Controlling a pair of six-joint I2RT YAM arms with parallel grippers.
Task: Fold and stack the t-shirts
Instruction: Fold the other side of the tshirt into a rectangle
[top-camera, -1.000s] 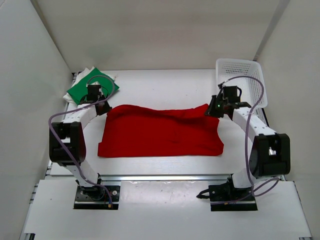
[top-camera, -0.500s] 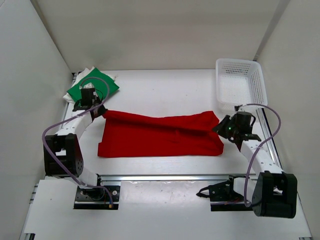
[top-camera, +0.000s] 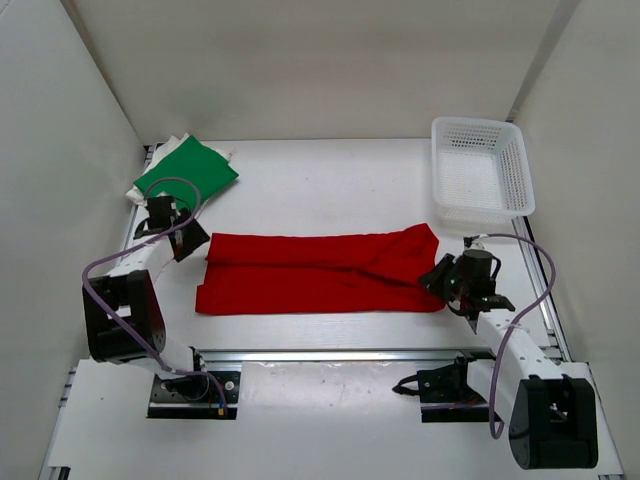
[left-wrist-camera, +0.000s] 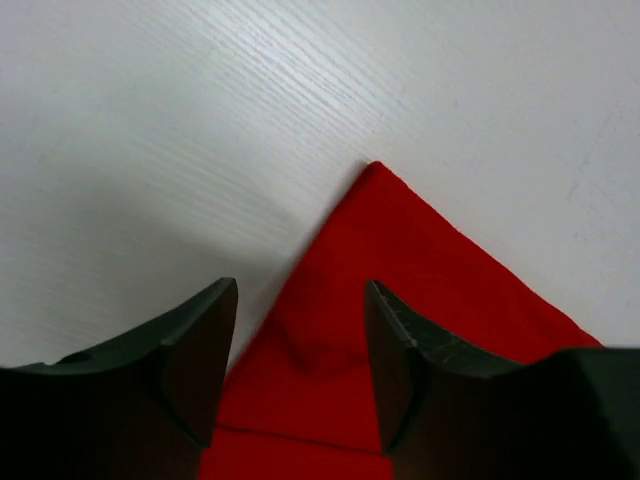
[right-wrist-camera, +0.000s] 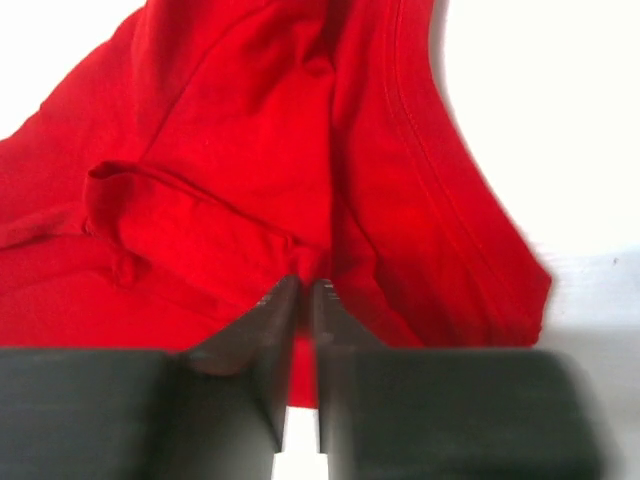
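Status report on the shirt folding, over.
Left gripper open over red shirt corner. Right gripper shut on its other end. Shirt folded lengthwise, flat. Green shirt far left, partly blocked by left arm and cable.

A white table (top-camera: 330, 180), evenly lit, stands boxed by plain white walls (top-camera: 320, 60) on its left, far and right sides.

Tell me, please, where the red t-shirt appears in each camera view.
Top external: red t-shirt lying flat, mid-frame.
Left wrist: its corner at lower centre, pointing up.
Right wrist: it fills most of the frame.
Shared landmark: the white table around it.
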